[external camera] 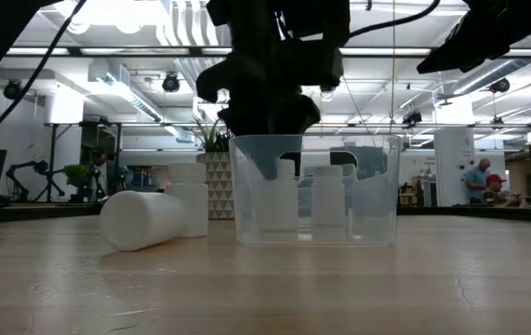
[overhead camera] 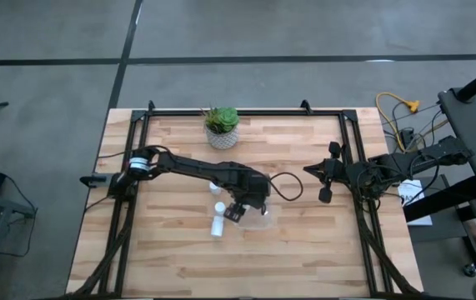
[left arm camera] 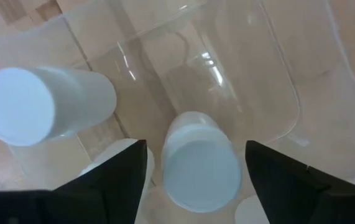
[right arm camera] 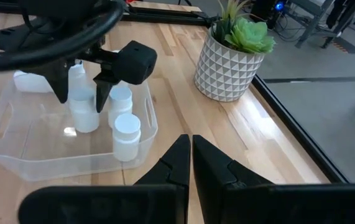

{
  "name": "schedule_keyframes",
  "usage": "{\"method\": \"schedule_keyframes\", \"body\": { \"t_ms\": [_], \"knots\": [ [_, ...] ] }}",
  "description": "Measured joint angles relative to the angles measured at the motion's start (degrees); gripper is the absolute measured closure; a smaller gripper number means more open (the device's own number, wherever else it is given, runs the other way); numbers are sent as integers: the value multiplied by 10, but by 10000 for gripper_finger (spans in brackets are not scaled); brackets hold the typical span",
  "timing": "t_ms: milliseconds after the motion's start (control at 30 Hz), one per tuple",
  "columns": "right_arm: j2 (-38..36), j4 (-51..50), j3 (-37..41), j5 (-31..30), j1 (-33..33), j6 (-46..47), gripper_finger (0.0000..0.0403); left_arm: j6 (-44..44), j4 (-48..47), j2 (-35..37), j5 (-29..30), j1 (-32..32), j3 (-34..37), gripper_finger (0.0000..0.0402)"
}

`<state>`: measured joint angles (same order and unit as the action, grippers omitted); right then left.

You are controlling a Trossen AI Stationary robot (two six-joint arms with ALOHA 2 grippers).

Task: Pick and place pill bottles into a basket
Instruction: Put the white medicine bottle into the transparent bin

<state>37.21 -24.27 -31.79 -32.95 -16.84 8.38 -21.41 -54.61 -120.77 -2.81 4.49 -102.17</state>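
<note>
**Left gripper over basket, bottle between its fingers**

Left gripper hangs over the basket near the table's middle, fingers spread wide. One upright bottle stands between them inside the basket; the wrist view shows a gap on both sides of its cap, so it is not gripped. The right wrist view shows this bottle reaching up between the fingers, with two more bottles upright just beside it, toward the plant pot.

Outside the basket, on the left arm's side, one bottle lies on its side on the table and another stands upright just behind it, both close to the basket wall. In the high view they are near the gripper.

Right gripper waits at the table's right edge, well apart from the basket, fingers pressed together, empty.
</note>
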Motion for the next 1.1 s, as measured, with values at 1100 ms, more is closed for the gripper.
{"method": "schedule_keyframes", "body": {
  "t_ms": [1100],
  "knots": [
    [-8,59,25,6,-1,-45,394,106,166,325,42,6,190,146]
  ]
}}
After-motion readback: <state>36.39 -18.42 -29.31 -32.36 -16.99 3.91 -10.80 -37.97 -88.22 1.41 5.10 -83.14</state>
